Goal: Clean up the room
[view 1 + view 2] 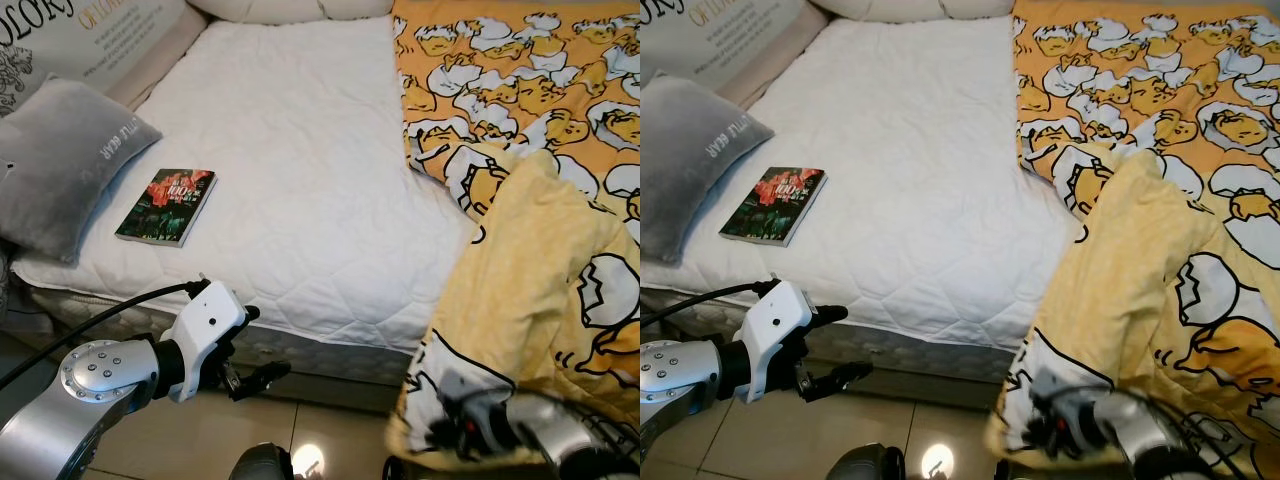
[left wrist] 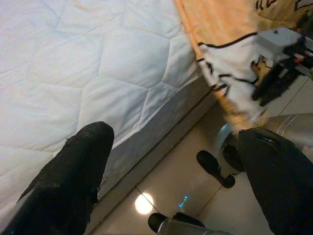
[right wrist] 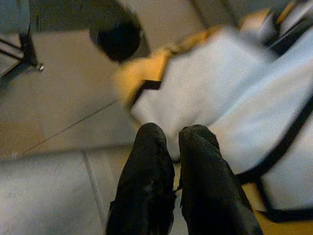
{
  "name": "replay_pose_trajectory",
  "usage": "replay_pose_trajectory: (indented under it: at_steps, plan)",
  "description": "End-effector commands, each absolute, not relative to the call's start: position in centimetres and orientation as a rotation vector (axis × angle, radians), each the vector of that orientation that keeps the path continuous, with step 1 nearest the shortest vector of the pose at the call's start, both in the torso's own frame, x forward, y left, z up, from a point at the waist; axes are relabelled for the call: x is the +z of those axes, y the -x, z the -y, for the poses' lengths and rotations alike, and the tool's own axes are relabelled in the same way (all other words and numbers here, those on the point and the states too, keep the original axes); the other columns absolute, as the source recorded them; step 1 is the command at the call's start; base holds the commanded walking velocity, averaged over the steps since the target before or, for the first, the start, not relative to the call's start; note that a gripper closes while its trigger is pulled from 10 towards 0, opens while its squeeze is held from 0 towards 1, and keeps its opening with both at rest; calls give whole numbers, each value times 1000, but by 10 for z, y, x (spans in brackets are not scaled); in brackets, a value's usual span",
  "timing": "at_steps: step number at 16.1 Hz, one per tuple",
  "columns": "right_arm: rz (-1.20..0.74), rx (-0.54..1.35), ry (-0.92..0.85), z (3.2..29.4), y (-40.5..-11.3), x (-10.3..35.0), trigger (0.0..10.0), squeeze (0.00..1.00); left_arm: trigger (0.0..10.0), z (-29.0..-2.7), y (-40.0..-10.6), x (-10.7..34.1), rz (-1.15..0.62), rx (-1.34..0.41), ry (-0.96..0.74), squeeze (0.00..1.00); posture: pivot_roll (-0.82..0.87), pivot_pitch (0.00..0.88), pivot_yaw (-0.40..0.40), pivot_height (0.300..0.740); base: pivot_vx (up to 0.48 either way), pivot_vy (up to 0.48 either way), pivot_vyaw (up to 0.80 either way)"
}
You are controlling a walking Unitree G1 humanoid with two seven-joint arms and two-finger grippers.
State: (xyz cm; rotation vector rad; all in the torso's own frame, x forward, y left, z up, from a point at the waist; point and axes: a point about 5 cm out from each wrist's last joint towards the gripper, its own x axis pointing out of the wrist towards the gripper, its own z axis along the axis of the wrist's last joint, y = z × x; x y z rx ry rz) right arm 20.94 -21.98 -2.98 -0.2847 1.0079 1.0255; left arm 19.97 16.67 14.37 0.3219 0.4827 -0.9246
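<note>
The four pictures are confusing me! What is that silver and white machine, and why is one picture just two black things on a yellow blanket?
It is a wheeled robot with two silver arms. The two top pictures come from cameras in its head, looking down at a bed. On the white mattress lie a book and a grey pillow, and a yellow cartoon blanket hangs over the edge toward the floor. The other two pictures come from cameras on its wrists. The black things are fingers. The left end effector is open, near the bed's edge, holding nothing. The right end effector has its fingers close together right at the blanket's hanging edge; it may be pinching it, but the picture is too blurry to be sure.
</note>
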Motion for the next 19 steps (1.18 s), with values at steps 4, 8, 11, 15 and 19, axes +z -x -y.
replay_pose_trajectory:
  at_steps: [4, 8, 11, 15, 19]
  plan:
    - [-812, 1040, 281, 210, -246, 4, 10000, 1000, 10000, -167, -198, 146, -486, -939, -336, 0, 172, 69, 73, 740, 0, 0, 0]
    - [-543, 657, 242, 199, -299, 33, 10000, 1000, 10000, -166, -200, 146, -482, -937, -336, 0, 175, 77, 75, 740, 0, 0, 0]
    - [-462, 268, 299, 206, -325, 45, 10000, 1000, 10000, -166, -202, 146, -480, -934, -337, 0, 178, 77, 82, 740, 0, 0, 0]
    - [-430, -58, 334, 202, -334, 45, 10000, 1000, 10000, -164, -206, 147, -475, -938, -341, 0, 194, 86, 90, 740, 0, 0, 0]
    - [-479, -112, 482, 191, -330, 34, 10000, 0, 10000, -165, -205, 148, -481, -942, -340, 0, 206, 97, 94, 740, 0, 0, 0]
